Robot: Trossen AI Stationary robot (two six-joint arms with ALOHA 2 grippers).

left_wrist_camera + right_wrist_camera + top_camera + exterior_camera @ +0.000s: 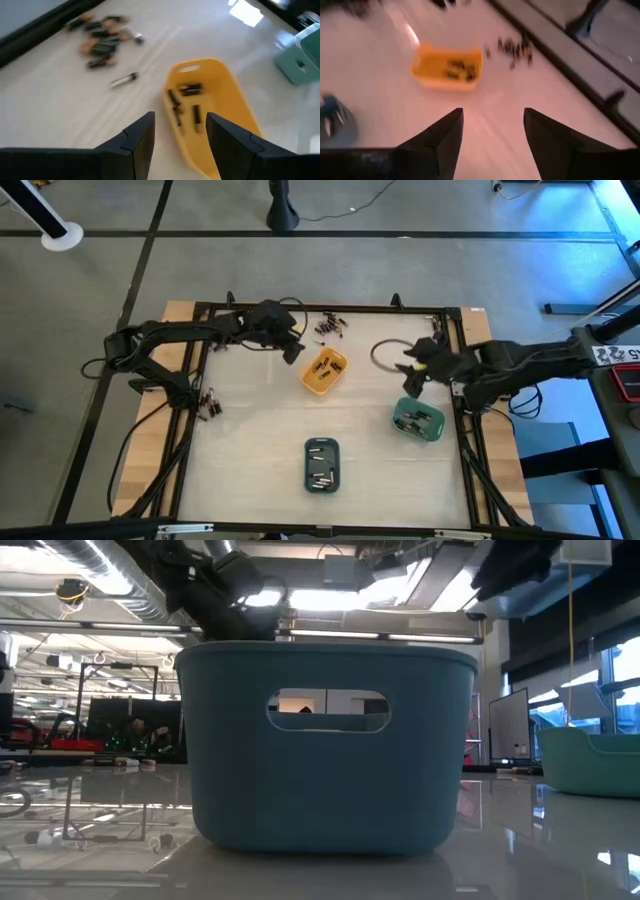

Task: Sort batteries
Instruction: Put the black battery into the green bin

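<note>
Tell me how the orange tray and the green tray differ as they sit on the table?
The orange tray lies near the table's middle, beside the left claw; the green tray lies toward the right edge, just below the right claw. The orange tray sits turned at an angle, the green one less so. Loose batteries lie close to the orange tray, none by the green. Both hold a few batteries.

Overhead camera looks straight down on the whole table (260, 430); a low one sits close in front of the blue tray (325, 745); both wrist cameras share the orange tray (212, 107).
</note>
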